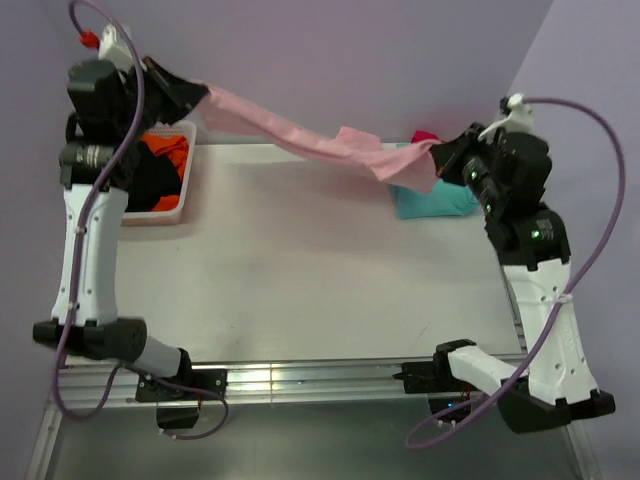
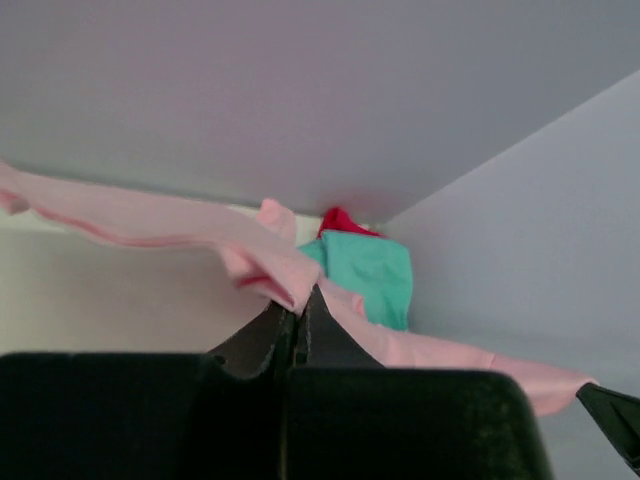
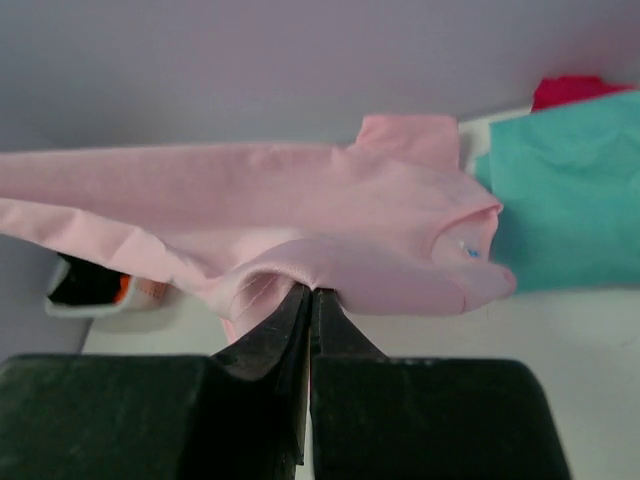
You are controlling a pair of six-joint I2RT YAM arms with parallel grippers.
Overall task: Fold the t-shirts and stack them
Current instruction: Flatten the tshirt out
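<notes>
The light pink t-shirt (image 1: 300,135) hangs stretched in the air above the far side of the table, between my two grippers. My left gripper (image 1: 200,97) is shut on its left end, above the basket; in the left wrist view (image 2: 300,300) the jaws pinch pink cloth (image 2: 150,220). My right gripper (image 1: 440,155) is shut on its right end; in the right wrist view (image 3: 312,292) the pink shirt (image 3: 300,200) spreads before it. A folded teal t-shirt (image 1: 435,200) lies at the far right with the magenta t-shirt (image 1: 424,136) behind it. Orange (image 1: 165,150) and black (image 1: 150,180) t-shirts lie in the basket.
The white plastic basket (image 1: 185,205) stands at the table's far left, under my left arm. The white table (image 1: 330,270) runs to the purple back wall. The teal shirt (image 3: 570,200) and magenta shirt (image 3: 570,90) also show in the right wrist view.
</notes>
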